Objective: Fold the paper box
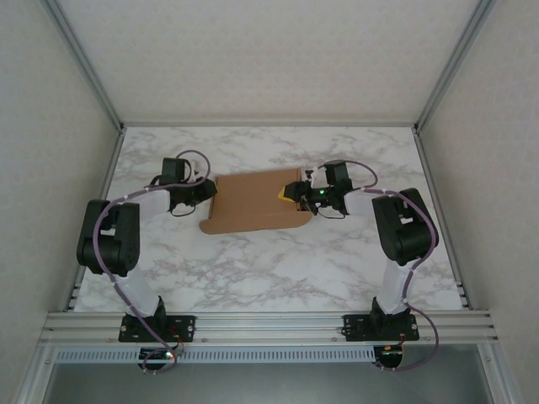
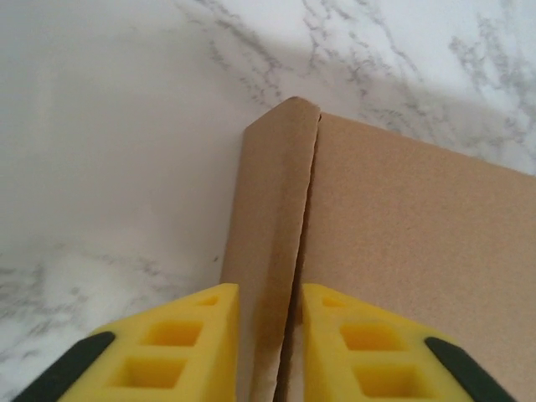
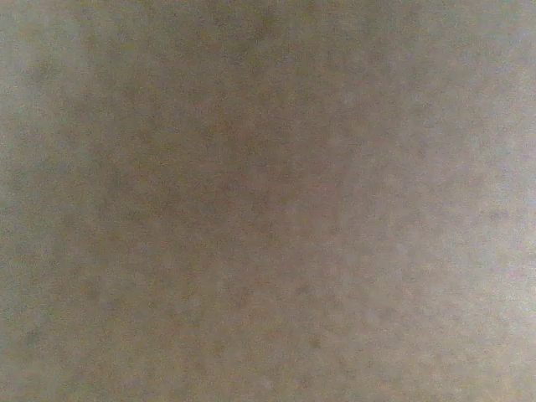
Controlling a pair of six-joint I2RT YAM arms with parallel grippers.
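Cardboard lay between the two arms: the paper box (image 1: 253,204), plain brown, rested flat on the marble surface (image 1: 253,269). The left end effector (image 1: 210,192) was at its left edge and the right end effector (image 1: 288,194) was low over its right part. A rounded tab (image 1: 208,225) curved out of the sheet just in front of the left end effector.

Seen from the left wrist, the yellow fingers (image 2: 180,343) stood slightly parted, released rather than clenched, astride a narrow flap (image 2: 268,209) that rose along the sheet's edge. The flap stood directly in the gap of the end effector (image 2: 270,293), close against the inner face of one finger. A thin slit separated it from the broad flat panel of the paper box (image 2: 419,268) ahead and to one side. On the other side of the fingers lay bare surface (image 2: 100,134).

At the right wrist, the paper box (image 3: 268,201) sat blurred and very close in front of the end effector. From above, a bit of yellow showed at its tip over the cardboard, and whether it was released or grasping could not be told.

Purple cables (image 1: 105,223) looped along the arms behind both end effectors. An aluminium rail (image 1: 269,322) ran well in front of them at the near edge, and pale panels (image 1: 269,59) closed off the far side and flanks.
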